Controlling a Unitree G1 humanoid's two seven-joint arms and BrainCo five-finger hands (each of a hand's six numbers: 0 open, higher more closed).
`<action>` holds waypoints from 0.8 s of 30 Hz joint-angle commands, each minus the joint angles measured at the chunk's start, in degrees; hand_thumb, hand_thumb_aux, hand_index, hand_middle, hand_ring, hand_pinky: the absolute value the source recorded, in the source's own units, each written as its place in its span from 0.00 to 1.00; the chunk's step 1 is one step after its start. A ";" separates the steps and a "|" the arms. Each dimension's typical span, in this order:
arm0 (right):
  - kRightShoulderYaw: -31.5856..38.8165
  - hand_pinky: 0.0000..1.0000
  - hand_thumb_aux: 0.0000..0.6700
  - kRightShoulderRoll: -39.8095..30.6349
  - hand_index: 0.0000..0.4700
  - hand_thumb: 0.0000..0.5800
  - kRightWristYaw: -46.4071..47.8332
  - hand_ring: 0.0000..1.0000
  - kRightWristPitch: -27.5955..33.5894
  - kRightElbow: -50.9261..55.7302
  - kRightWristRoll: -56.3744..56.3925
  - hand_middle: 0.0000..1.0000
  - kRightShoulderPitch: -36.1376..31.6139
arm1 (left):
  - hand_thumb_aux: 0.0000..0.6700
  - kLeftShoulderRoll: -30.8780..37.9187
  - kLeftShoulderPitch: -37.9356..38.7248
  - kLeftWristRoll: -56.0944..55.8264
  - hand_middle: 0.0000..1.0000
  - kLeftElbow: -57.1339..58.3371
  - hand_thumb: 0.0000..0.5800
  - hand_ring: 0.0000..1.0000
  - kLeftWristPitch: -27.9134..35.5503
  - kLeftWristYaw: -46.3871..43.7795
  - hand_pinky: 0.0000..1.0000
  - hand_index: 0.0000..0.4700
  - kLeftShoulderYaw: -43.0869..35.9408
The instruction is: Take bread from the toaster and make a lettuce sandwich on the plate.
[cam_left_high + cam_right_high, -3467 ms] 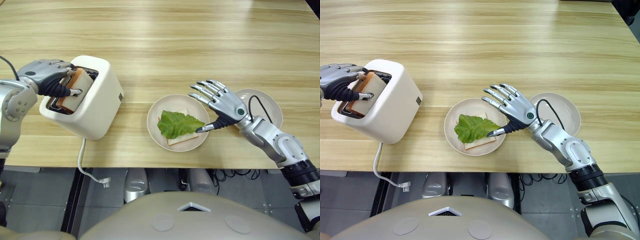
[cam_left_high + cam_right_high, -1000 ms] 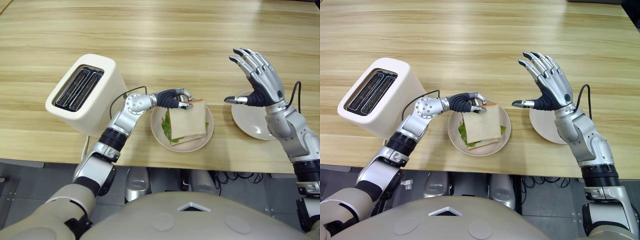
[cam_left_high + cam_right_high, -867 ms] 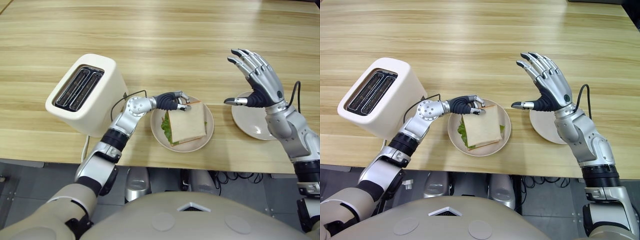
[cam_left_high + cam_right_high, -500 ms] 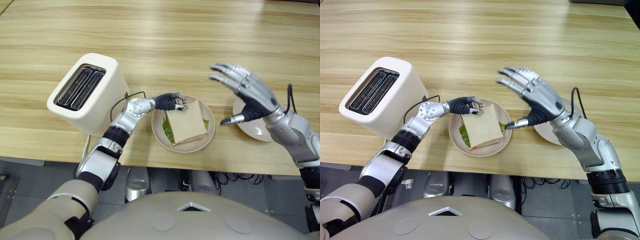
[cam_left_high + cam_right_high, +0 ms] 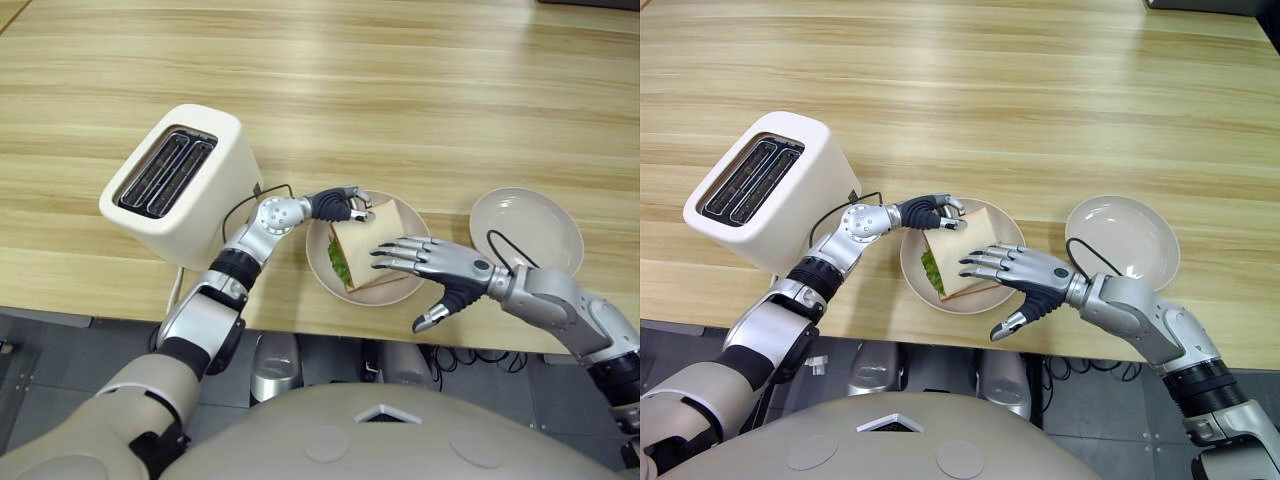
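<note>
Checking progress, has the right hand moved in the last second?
Yes: the right hand dropped from beside the empty plate leftward, over the sandwich.

We see a table of pale wood, fine-grained, smooth, with a low sheen. The toaster has a cream shell like satin plastic. The 2 dishes, the plate and the other plate, look matt beige. The bread is dry and porous, the lettuce crinkled. The right hand is silvery metal with black fingertips. The left hand looks dark and rubbery.

Sandwich on plate — left robot hand pinching corner, right robot hand spread atop
</note>
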 commanded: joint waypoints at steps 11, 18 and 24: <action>6.36 0.00 0.00 -0.04 0.00 0.00 1.47 0.00 0.68 2.46 -11.62 0.00 -0.04 | 1.00 -0.22 -0.97 1.65 1.00 3.69 1.00 1.00 -1.07 1.17 1.00 0.98 -0.42; 7.11 0.00 0.00 0.24 0.00 0.00 0.91 0.00 0.69 3.68 -12.49 0.00 -0.99 | 0.00 2.65 -4.14 5.21 0.00 2.05 0.00 0.00 -2.44 12.52 0.00 0.00 2.08; 6.95 0.00 0.00 1.06 0.00 0.00 -1.04 0.00 0.11 4.71 -11.16 0.00 -2.14 | 0.00 8.06 -4.17 3.99 0.00 -16.21 0.00 0.00 -8.91 33.36 0.00 0.00 14.58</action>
